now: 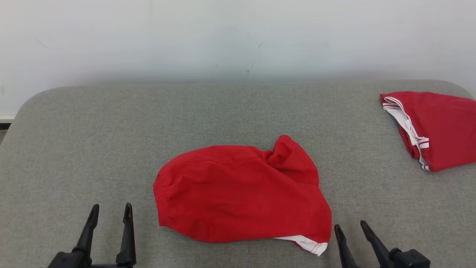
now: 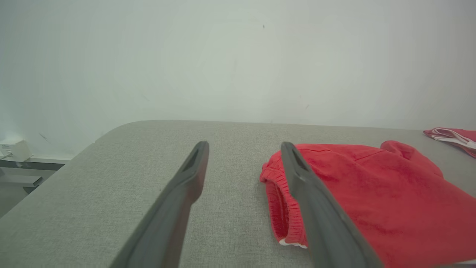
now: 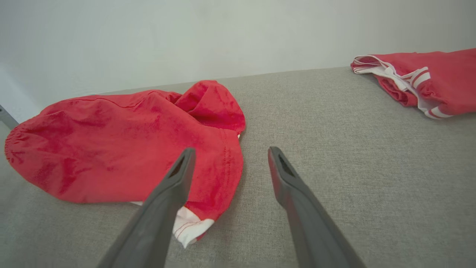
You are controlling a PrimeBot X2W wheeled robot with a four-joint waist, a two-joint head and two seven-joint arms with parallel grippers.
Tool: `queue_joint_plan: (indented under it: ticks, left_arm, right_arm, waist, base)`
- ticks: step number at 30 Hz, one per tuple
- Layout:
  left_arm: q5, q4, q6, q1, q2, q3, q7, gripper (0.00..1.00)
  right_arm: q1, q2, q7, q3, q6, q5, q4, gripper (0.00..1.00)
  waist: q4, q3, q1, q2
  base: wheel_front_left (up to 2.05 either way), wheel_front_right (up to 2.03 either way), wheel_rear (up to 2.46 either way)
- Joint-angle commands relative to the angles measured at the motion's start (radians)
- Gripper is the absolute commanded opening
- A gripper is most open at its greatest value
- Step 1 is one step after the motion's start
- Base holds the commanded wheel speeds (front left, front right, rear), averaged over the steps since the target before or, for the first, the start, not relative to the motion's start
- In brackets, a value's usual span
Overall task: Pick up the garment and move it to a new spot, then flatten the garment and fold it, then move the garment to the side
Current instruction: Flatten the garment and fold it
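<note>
Left pincer (image 1: 112,204) and right pincer (image 1: 349,224) flank rumpled red, white-trimmed garment (image 1: 238,193).

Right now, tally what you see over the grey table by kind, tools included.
Red fabric garments with white trim: 2 (crumpled centre garment, far-right garment)
Dark two-fingered tools, both open: 2 (left tool, right tool)
Total: 4
</note>
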Motion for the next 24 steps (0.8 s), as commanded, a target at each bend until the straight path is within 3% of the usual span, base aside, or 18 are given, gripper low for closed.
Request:
queue_joint_plan:
  ticks: [1, 7, 13, 24]
  left_arm:
    - [0.004, 0.001, -0.003, 0.008, -0.002, -0.001, 0.0, 1.0]
    - [-0.009, 0.06, -0.02, -0.004, -0.003, -0.034, 0.0, 1.0]
    - [-0.009, 0.185, -0.032, -0.042, 0.033, -0.127, 0.0, 1.0]
    - [-0.091, 0.359, -0.03, -0.146, 0.077, -0.17, 0.0, 1.0]
  right_arm:
    - [0.003, -0.005, -0.001, 0.007, -0.003, 0.004, 0.004, 1.0]
    - [-0.017, 0.003, -0.001, 0.026, -0.003, 0.01, -0.004, 1.0]
    - [-0.034, -0.001, -0.001, 0.032, -0.003, 0.008, -0.011, 1.0]
    - [-0.043, -0.012, -0.001, 0.032, -0.003, 0.011, -0.013, 1.0]
  waist:
    - [-0.001, 0.004, 0.0001, 0.0]
    - [-0.014, 0.022, 0.0001, 0.0]
    - [-0.038, 0.034, 0.0001, 0.0]
    - [-0.087, 0.049, 0.0001, 0.0]
  base:
    - [0.0, 0.0, 0.0]
    - [0.0, 0.0, 0.0]
    - [0.0, 0.0, 0.0]
    - [0.0, 0.0, 0.0]
